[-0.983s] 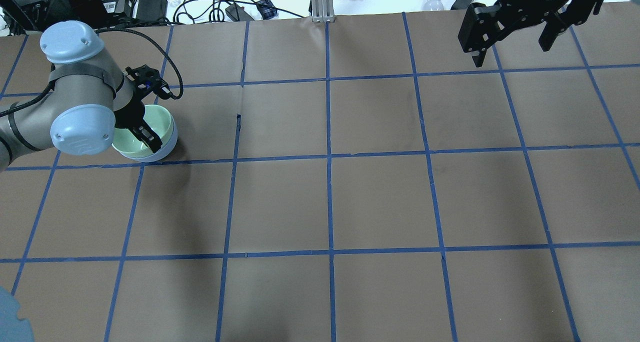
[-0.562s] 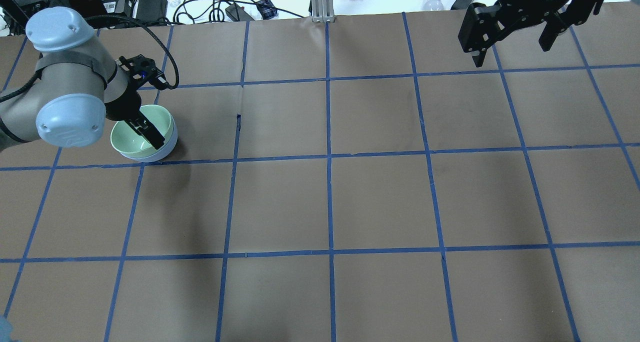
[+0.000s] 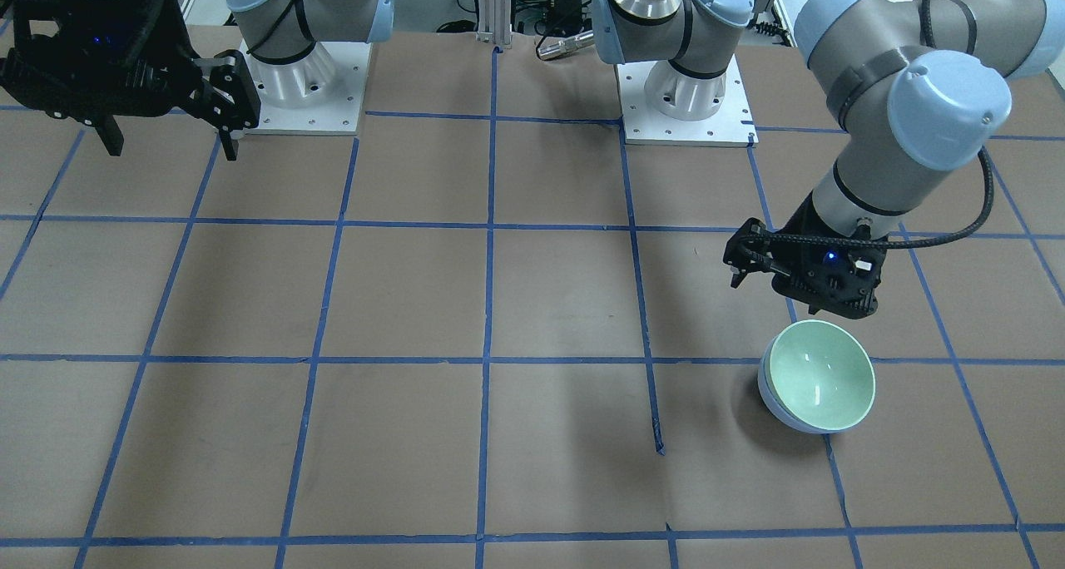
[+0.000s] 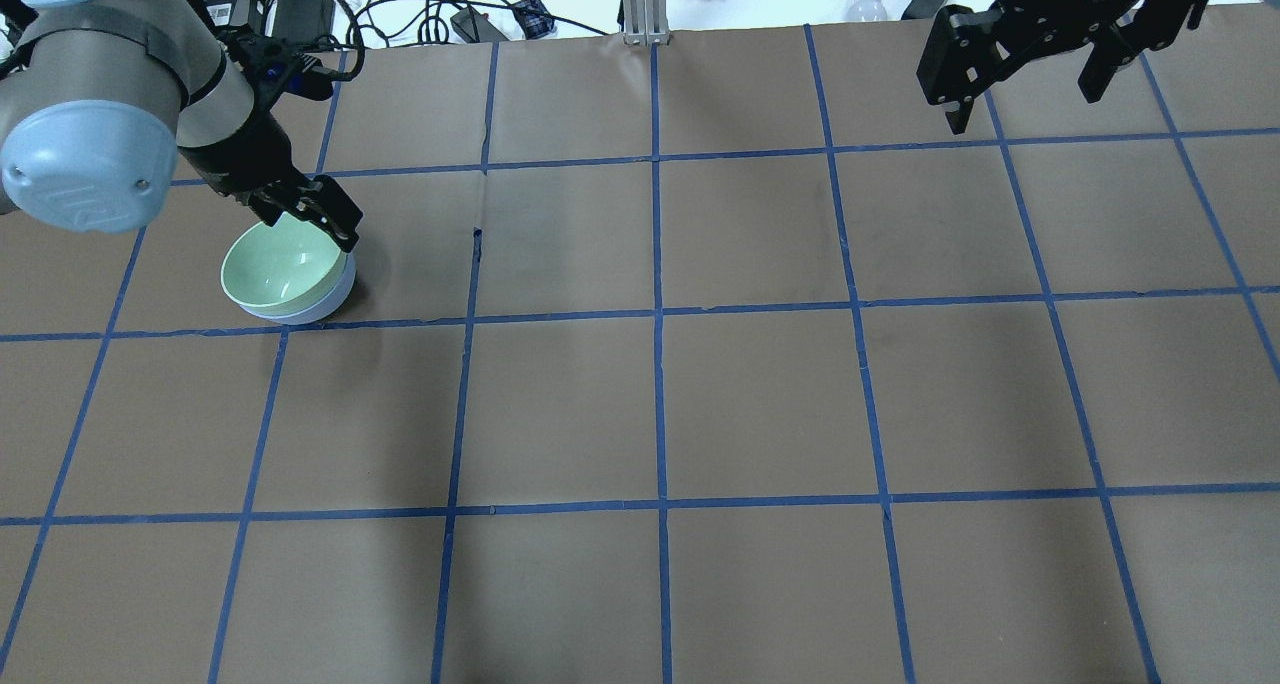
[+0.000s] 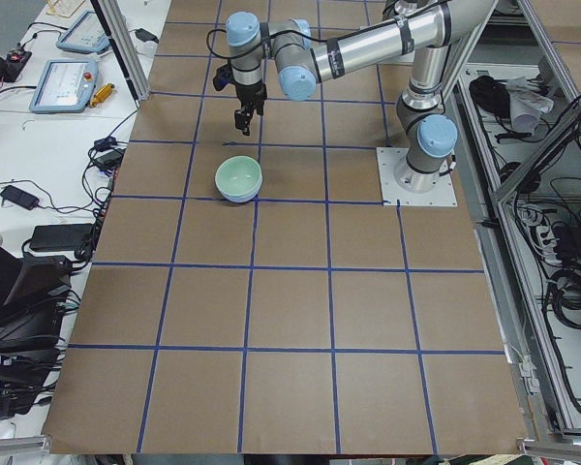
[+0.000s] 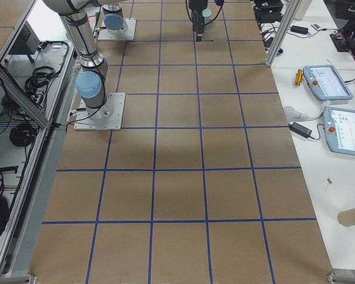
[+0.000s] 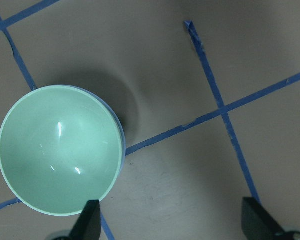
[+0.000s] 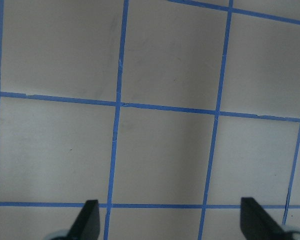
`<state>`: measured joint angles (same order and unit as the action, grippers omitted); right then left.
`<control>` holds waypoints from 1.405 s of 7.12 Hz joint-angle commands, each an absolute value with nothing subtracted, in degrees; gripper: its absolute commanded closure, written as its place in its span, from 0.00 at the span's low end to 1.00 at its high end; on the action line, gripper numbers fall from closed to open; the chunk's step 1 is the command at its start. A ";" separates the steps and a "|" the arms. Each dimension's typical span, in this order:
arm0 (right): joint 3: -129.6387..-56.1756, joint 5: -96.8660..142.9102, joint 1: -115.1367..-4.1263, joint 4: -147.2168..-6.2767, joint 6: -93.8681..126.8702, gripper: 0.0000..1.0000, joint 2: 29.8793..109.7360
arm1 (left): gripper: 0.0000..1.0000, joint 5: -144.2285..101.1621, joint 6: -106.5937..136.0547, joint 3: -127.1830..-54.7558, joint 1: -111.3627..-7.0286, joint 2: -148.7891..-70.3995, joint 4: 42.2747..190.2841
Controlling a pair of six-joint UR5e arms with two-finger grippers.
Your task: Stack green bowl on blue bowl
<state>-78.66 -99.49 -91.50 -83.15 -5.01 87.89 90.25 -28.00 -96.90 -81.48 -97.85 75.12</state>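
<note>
The pale mint-green bowl [image 4: 283, 264] sits nested inside the pale blue bowl [image 4: 332, 299], upright on the table at the left. Only a strip of the blue bowl shows under the green rim. Both also show in the front view, green bowl [image 3: 822, 378] and blue bowl [image 3: 780, 413]. In the left wrist view the green bowl [image 7: 60, 155] lies at the lower left. My left gripper [image 4: 335, 219] is open and empty, raised above the bowls' far rim and touching nothing; it also shows in its wrist view [image 7: 172, 225]. My right gripper [image 4: 1025, 99] is open and empty, high at the far right.
The brown table [image 4: 760, 394] carries a grid of blue tape. A torn tape end [image 4: 477, 244] lies right of the bowls. Cables and power bricks [image 4: 300, 4] and an aluminium post [image 4: 645, 4] stand beyond the far edge. The arm bases [image 3: 686, 95] are bolted at the near side.
My left gripper has lifted out of the green bowl and moved up and a little to the right. The stacked bowls stay in place. The right arm has not moved.
</note>
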 commanded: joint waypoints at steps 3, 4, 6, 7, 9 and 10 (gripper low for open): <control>-78.66 -99.49 -91.58 -83.14 -5.01 0.00 87.89 | 0.00 87.71 -8.20 -94.23 -85.95 -89.84 86.45; -78.66 -99.49 -91.58 -83.14 -5.01 0.00 87.89 | 0.00 87.98 -7.65 -93.09 -85.87 -88.35 91.10; -78.66 -99.49 -91.58 -83.14 -5.01 0.00 87.89 | 0.00 88.33 -6.43 -93.08 -86.48 -87.37 92.46; -78.66 -99.49 -91.58 -83.14 -5.01 0.00 87.89 | 0.00 88.50 -4.85 -93.08 -88.75 -86.84 92.55; -78.66 -99.49 -91.58 -83.14 -5.01 0.00 87.89 | 0.00 90.17 -4.74 -92.81 -90.70 -86.49 93.42; -78.66 -99.49 -91.58 -83.14 -5.01 0.00 87.89 | 0.00 90.44 -4.83 -92.81 -90.62 -86.31 93.43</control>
